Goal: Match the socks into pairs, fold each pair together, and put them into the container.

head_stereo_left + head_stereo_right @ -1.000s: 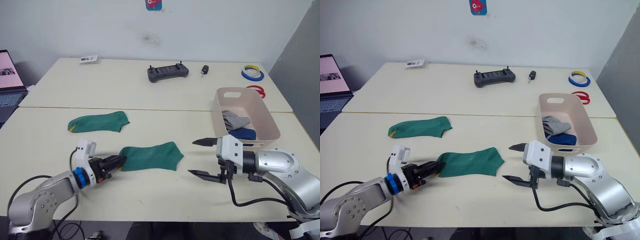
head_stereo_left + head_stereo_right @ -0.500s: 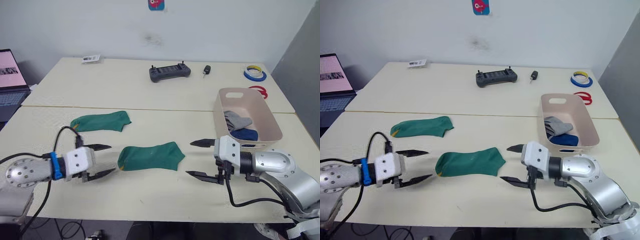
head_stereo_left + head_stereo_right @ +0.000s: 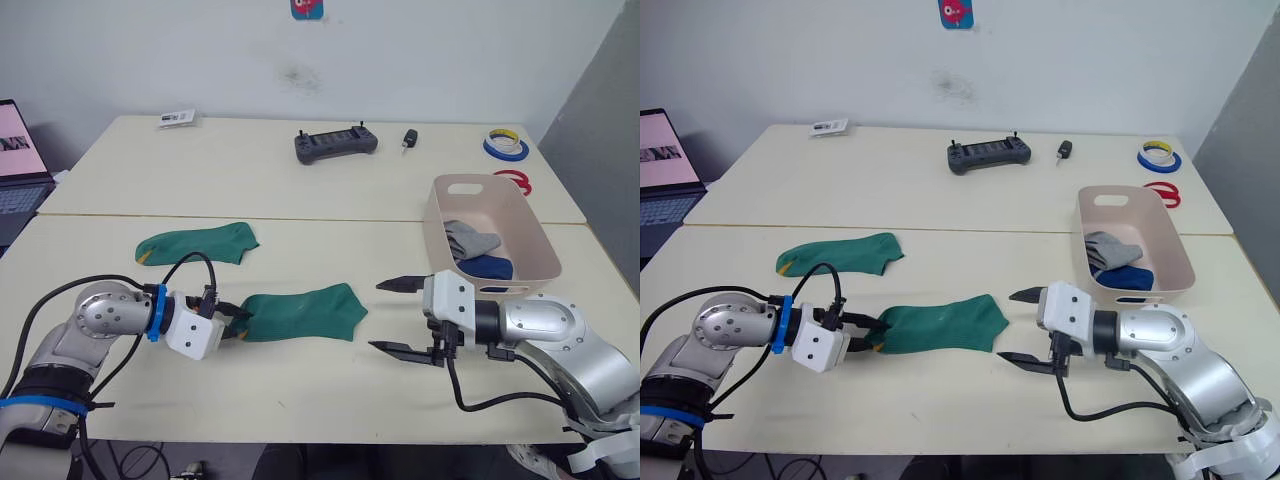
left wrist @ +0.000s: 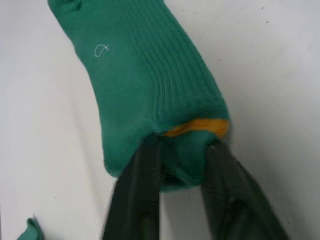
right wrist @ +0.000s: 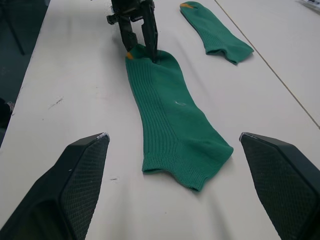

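Observation:
A green sock (image 3: 305,312) lies flat near the table's front, its yellow-marked toe (image 4: 197,127) toward my left arm. My left gripper (image 3: 238,322) is shut on that toe, the fabric bunched between its fingers (image 4: 140,190). The other green sock (image 3: 197,243) lies flat farther back to the left. My right gripper (image 3: 382,316) hovers open just right of the near sock's cuff, apart from it. The pinkish-beige container (image 3: 432,228) stands to the right, with a grey sock (image 3: 470,238) and a dark blue sock (image 3: 488,267) inside.
On the far table lie a black controller (image 3: 335,144), a key fob (image 3: 409,139), tape rolls (image 3: 504,147), a red ring (image 3: 514,181) and a small card (image 3: 177,119). A laptop (image 3: 15,170) sits at the far left edge.
My left gripper has moved right to the near sock's toe and gone from open to shut on it. The right gripper has barely moved and stays open.

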Available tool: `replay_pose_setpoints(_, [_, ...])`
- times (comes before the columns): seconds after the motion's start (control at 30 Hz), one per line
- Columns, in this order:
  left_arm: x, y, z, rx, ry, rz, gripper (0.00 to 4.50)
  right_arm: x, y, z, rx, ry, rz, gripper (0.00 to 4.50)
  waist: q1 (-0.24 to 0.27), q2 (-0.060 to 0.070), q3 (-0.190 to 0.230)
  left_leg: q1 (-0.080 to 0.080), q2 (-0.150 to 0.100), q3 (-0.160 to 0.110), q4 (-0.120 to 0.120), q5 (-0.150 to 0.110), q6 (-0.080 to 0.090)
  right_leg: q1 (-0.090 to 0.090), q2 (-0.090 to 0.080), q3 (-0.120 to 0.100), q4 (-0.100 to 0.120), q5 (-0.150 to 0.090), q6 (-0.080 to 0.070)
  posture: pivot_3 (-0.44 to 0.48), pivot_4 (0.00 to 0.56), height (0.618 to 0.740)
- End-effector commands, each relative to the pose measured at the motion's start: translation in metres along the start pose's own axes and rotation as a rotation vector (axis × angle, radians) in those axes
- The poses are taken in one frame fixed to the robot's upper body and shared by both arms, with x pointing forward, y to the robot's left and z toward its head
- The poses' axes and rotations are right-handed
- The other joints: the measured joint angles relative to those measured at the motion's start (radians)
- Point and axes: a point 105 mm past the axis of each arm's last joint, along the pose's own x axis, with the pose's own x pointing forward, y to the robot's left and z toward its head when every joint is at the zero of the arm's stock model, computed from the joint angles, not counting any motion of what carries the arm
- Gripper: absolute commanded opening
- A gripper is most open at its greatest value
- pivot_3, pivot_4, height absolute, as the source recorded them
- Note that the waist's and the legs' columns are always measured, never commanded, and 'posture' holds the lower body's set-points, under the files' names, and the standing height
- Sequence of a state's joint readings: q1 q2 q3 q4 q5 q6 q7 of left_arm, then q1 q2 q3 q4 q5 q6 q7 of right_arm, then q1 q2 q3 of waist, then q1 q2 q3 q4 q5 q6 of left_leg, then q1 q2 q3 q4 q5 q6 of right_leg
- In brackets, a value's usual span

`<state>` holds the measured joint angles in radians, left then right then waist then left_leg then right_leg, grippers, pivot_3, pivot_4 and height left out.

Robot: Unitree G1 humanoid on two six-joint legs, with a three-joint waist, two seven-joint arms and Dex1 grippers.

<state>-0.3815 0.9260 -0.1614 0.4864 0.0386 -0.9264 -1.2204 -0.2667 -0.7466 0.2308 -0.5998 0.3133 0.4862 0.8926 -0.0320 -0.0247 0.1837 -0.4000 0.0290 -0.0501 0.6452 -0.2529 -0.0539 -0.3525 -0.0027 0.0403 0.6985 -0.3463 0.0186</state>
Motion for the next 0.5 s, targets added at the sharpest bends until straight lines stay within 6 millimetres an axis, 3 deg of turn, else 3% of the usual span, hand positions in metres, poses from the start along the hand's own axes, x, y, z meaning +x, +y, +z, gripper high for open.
replay_pose_setpoints(0.03, [-0.002,0.006,0.005,0.022,-0.03,0.031,0.01,0.01,-0.001,-0.002,-0.126,0.03,0.026,4.5,-0.001,0.0,0.0,0.0,0.0,0.0,0.0,0.0,0.0,0.0,0.0,0.0,0.0,0.0,0.0,0.0,0.15,0.74])
replay_pose_setpoints(0.27, [-0.004,0.007,0.006,0.019,-0.046,0.057,0.01,0.041,0.001,-0.026,-0.294,0.096,0.121,4.5,0.0,0.0,0.0,0.0,0.0,0.0,0.0,0.0,0.0,-0.001,0.001,-0.001,0.0,0.0,0.0,0.0,0.15,0.74])
replay_pose_setpoints(0.5, [-0.002,0.007,0.006,0.011,-0.052,0.082,0.01,0.059,0.005,-0.043,-0.235,0.125,0.188,4.5,0.0,0.0,0.0,0.0,0.0,0.0,0.0,0.0,0.0,0.0,0.0,-0.001,0.001,0.0,0.0,0.0,0.15,0.74])
